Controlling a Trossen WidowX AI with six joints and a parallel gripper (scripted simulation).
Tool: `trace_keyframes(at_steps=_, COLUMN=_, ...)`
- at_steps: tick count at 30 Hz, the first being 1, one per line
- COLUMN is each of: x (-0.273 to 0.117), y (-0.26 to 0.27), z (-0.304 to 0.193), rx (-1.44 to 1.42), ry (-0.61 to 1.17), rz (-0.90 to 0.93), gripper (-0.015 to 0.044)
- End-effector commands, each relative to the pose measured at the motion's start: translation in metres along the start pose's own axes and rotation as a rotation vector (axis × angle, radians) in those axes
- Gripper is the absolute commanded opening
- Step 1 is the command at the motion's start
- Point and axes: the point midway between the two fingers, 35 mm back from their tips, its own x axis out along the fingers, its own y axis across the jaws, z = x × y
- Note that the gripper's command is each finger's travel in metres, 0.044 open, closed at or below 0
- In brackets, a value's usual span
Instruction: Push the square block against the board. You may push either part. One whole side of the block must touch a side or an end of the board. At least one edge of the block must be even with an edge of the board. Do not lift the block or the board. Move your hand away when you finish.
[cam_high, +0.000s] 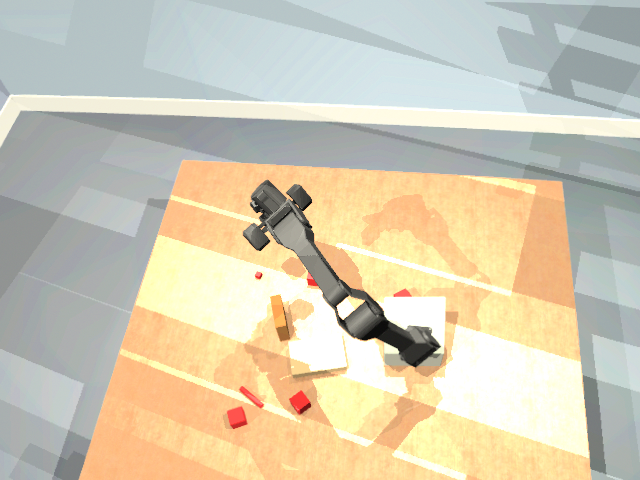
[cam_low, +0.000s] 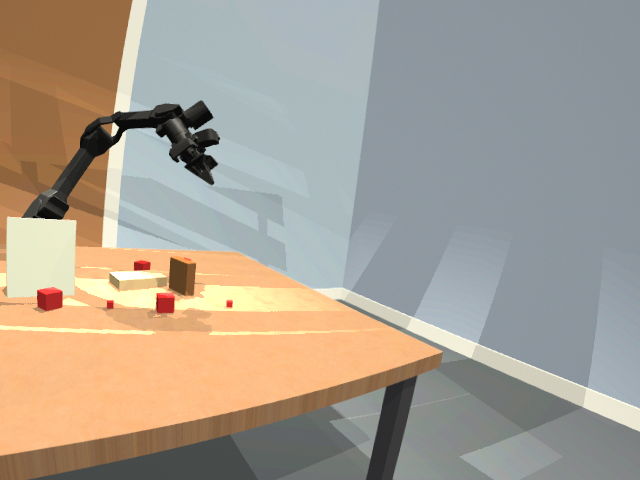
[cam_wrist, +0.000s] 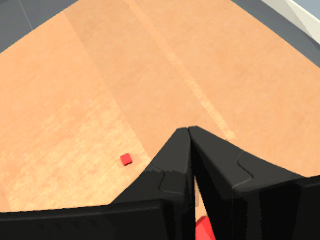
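Observation:
An orange-brown block (cam_high: 279, 316) (cam_low: 182, 275) stands on its narrow edge; its broad face looks nearly square. A flat cream board (cam_high: 317, 355) (cam_low: 137, 280) lies beside it. In the top view the block's lower end is very close to the board's upper left corner, and the block is angled to the board. I cannot tell whether they touch. My gripper (cam_low: 211, 182) (cam_wrist: 188, 136) is shut and empty, high above the table and clear of both. Its fingertips are hidden in the top view. Neither part shows in the wrist view.
A white box (cam_high: 413, 311) (cam_low: 41, 258) stands by the arm's base. A tiny red cube (cam_high: 258, 275) (cam_low: 229, 303) (cam_wrist: 126, 159) and a larger red cube (cam_high: 312, 280) (cam_low: 165, 303) lie beyond the block. Two red cubes (cam_high: 237, 417) (cam_high: 299, 401) and a red stick (cam_high: 251, 396) lie on the board's other side.

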Motion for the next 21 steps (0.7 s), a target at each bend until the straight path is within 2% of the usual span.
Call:
trace_keyframes(at_steps=1, x=0.014, y=0.021, z=-0.015, rx=-0.111, ry=0.08, rz=0.037, gripper=0.0)
trace_keyframes(at_steps=21, x=0.06, y=0.115, z=-0.101, rx=-0.614, ry=0.433, rz=0.284, gripper=0.0)
